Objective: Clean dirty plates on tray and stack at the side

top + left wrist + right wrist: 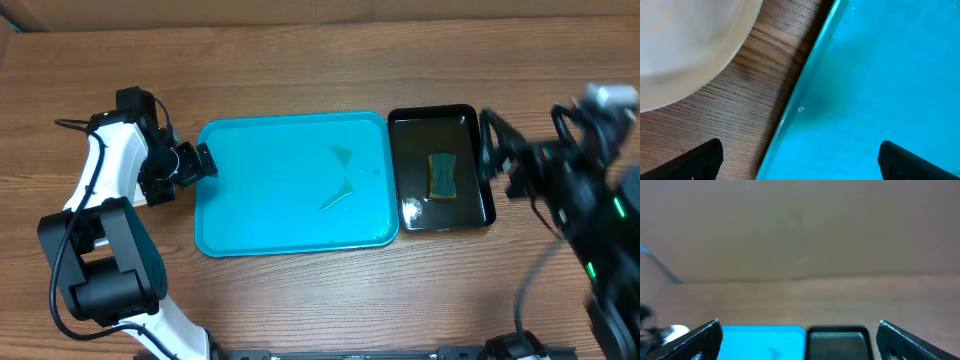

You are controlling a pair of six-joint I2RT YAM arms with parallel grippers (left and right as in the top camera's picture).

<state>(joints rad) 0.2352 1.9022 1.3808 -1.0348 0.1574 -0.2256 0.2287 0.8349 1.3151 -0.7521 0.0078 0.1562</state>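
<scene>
Hovering the left gripper (800, 156) over the tray's (260, 195) left rim, jaws spread wide, gripping nothing. Seeing a pale plate (685, 55) resting on the table (755, 85) just beside that rim, apart from the tray, partly in sight from overhead. Swinging the right gripper (800, 336) high above the table, jaws wide apart too, empty. Seeing a sponge (442, 175) lying in the black tray and wet streaks (338, 195) shining on the tray.
</scene>
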